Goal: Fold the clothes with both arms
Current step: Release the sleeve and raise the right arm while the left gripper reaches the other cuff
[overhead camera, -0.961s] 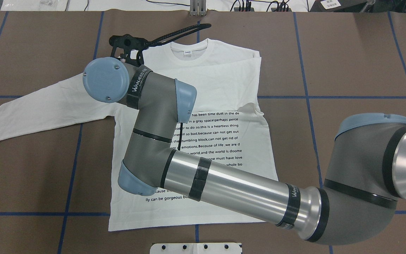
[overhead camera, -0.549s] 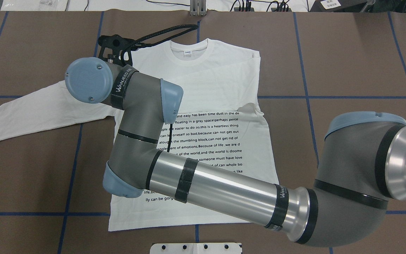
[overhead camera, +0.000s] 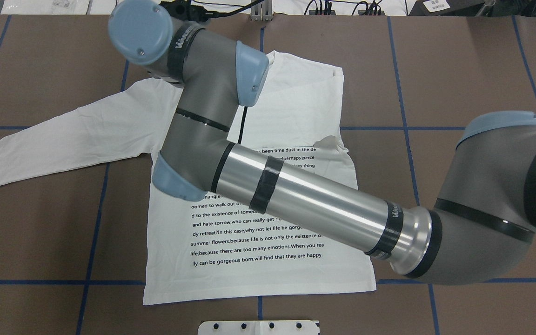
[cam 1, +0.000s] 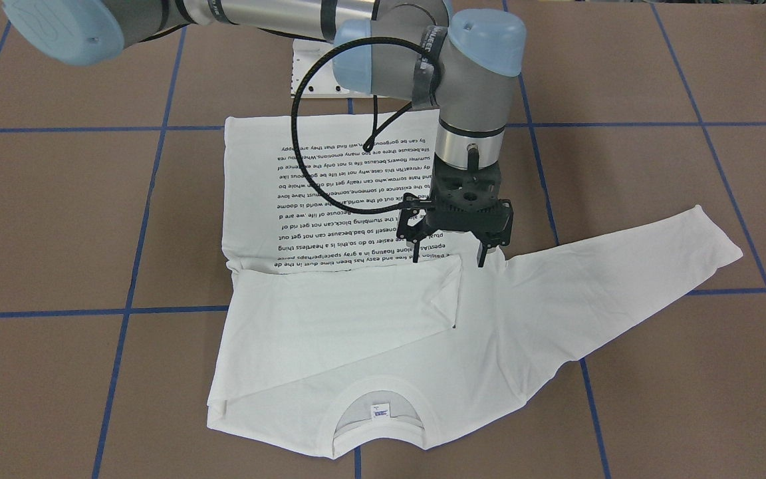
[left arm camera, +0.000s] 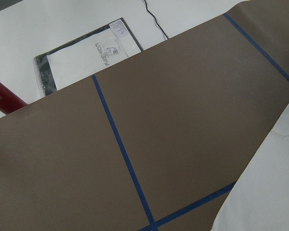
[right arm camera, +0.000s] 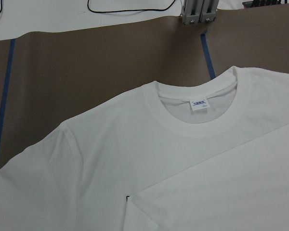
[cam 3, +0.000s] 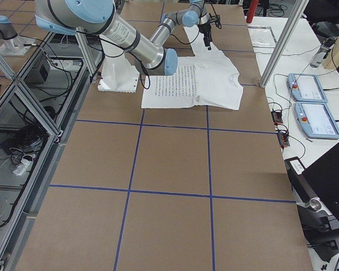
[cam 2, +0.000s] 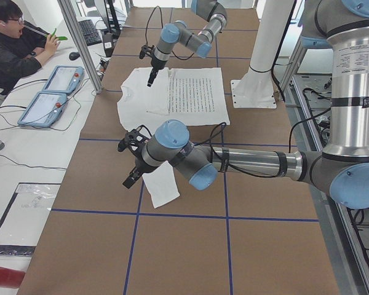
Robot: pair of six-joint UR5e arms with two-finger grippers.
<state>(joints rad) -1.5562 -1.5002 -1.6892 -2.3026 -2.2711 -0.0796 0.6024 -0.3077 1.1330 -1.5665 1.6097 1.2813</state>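
The white long-sleeved shirt (cam 1: 370, 346) lies flat on the brown table, collar toward the operators' side and text block (overhead camera: 254, 237) face up. One sleeve is folded across the chest (cam 1: 343, 299). The other sleeve (overhead camera: 54, 135) stretches out sideways. My right gripper (cam 1: 449, 256) hangs open and empty well above the shirt by that sleeve's armpit, and its wrist view looks onto the collar and neck label (right arm camera: 199, 104). My left gripper (cam 2: 130, 167) hovers by the outstretched sleeve's cuff (cam 2: 161, 187). It is open.
A white pedestal base plate (overhead camera: 258, 327) sits at the table's near edge. Blue tape lines (overhead camera: 403, 93) grid the table. A person (cam 2: 12, 43) sits beyond the far edge beside two tablets (cam 2: 49, 92). A bagged garment (left arm camera: 86, 53) lies off the brown surface.
The right arm's wrist first slid left along the shirt's shoulder, then rose and now sits nearer the overhead view's top. The shirt lies as before.
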